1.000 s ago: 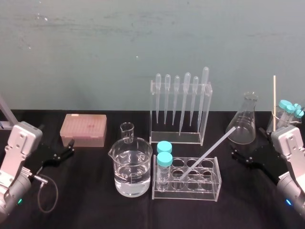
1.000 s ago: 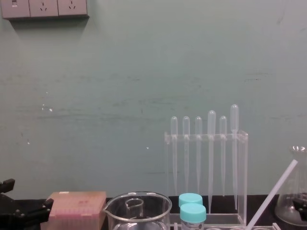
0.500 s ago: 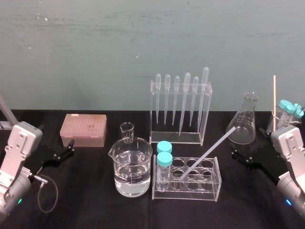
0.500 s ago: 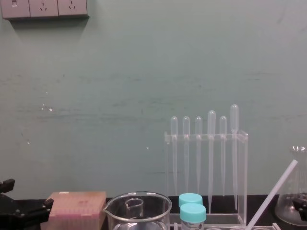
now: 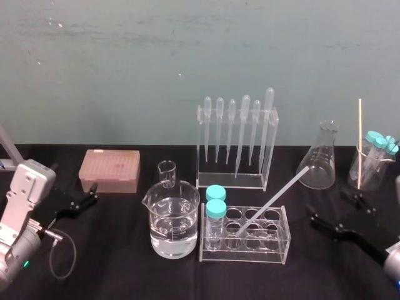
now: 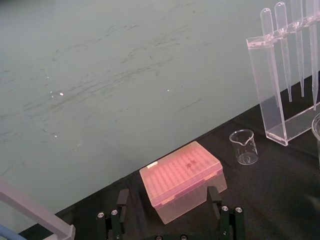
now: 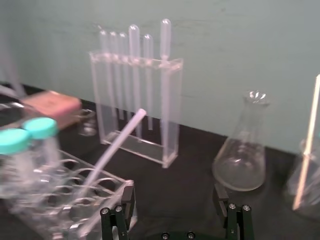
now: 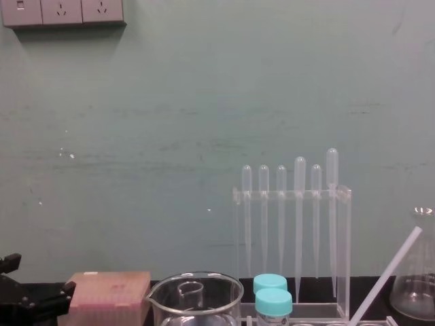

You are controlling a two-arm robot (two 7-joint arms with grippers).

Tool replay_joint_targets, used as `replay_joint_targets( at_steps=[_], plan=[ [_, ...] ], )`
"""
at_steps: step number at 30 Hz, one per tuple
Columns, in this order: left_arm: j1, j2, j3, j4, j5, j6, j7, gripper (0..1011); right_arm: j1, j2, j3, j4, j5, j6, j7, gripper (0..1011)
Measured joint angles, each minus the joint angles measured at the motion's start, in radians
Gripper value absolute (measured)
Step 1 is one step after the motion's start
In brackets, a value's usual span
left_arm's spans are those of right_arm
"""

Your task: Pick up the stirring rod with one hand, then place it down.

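You've picked nothing yet: grasp, lift, put-down all ahead. Stirring rod [image 5: 274,200] untouched, foot in tube rack [image 5: 247,253] near table [image 5: 125,275] front edge, top leaning toward flask [image 5: 320,164]. Right gripper [image 5: 327,204] spread, empty, near right edge. Left gripper [image 6: 170,215] spread, empty, left edge. Rack also holds two blue-capped tubes [image 5: 215,209]. Beaker [image 5: 173,228] part-full, clear liquid. Flask looks empty.

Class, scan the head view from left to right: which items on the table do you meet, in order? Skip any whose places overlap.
Pink tip box → large beaker of clear liquid → test tube rack → conical flask → glass beaker holding capped tubes.
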Motion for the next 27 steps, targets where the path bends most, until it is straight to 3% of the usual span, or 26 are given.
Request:
replay_joint_targets(
  at_steps=[3,4,7,8,10,11,14,18,27],
  plan=[
    [0.0,0.0,0.0,0.0,0.0,0.0,0.0,1000,-0.038,0.008,0.042,-0.02,0.103,0.008,0.085,1004],
    [0.0,0.0,0.0,0.0,0.0,0.0,0.0,1000,-0.048,0.007,0.059,-0.021,0.16,0.015,0.137,1004],
    [0.0,0.0,0.0,0.0,0.0,0.0,0.0,1000,-0.054,0.001,0.082,-0.018,0.241,0.036,0.212,1004],
    [0.0,0.0,0.0,0.0,0.0,0.0,0.0,1000,-0.053,-0.007,0.094,-0.01,0.296,0.06,0.257,1004],
    [0.0,0.0,0.0,0.0,0.0,0.0,0.0,1000,-0.041,-0.017,0.102,0.005,0.361,0.097,0.31,1004],
    [0.0,0.0,0.0,0.0,0.0,0.0,0.0,1000,-0.041,-0.017,0.102,0.005,0.361,0.097,0.31,1004],
    [0.0,0.0,0.0,0.0,0.0,0.0,0.0,1000,-0.004,-0.034,0.095,0.042,0.442,0.149,0.36,1004],
    [0.0,0.0,0.0,0.0,0.0,0.0,0.0,1000,0.044,-0.056,0.073,0.082,0.485,0.185,0.386,1004],
    [0.0,0.0,0.0,0.0,0.0,0.0,0.0,1000,0.163,-0.107,-0.008,0.171,0.493,0.213,0.406,1004]
  ],
)
